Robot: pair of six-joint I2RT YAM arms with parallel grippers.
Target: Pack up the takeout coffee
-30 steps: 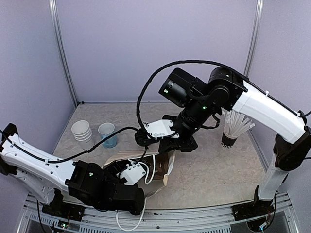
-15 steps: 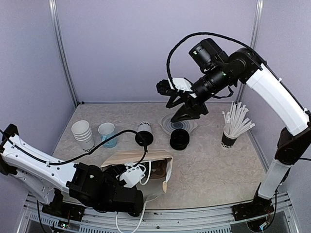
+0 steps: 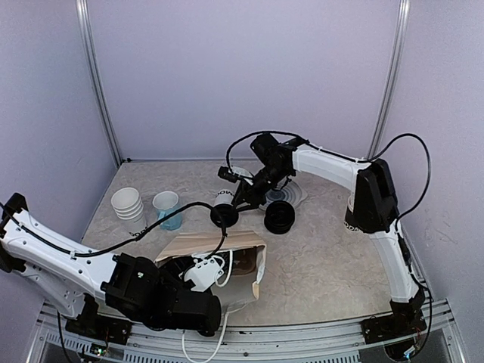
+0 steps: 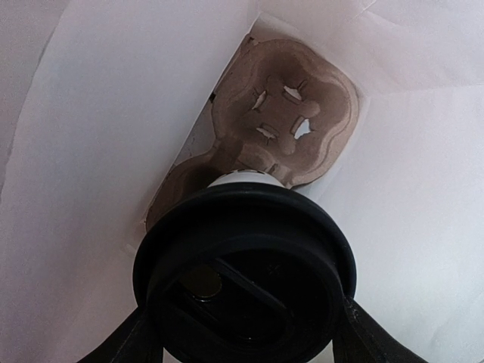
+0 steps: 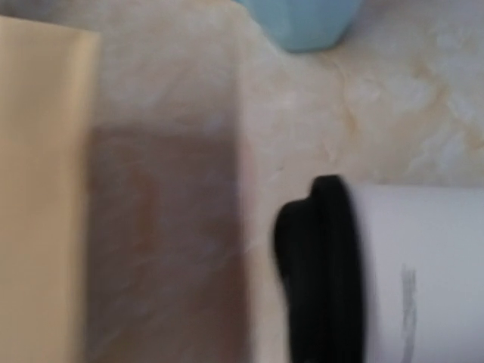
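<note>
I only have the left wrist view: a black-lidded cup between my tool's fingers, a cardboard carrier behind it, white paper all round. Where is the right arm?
Observer: The right tool is beside a second lidded cup, which is outside the bag, on its far side.
Operator: Is that cup standing?
Observer: No, it lies on its side, black lid toward the bag.
Operator: What is near it?
Observer: A stack of black lids to its right, a light-blue mug to its left.
</note>
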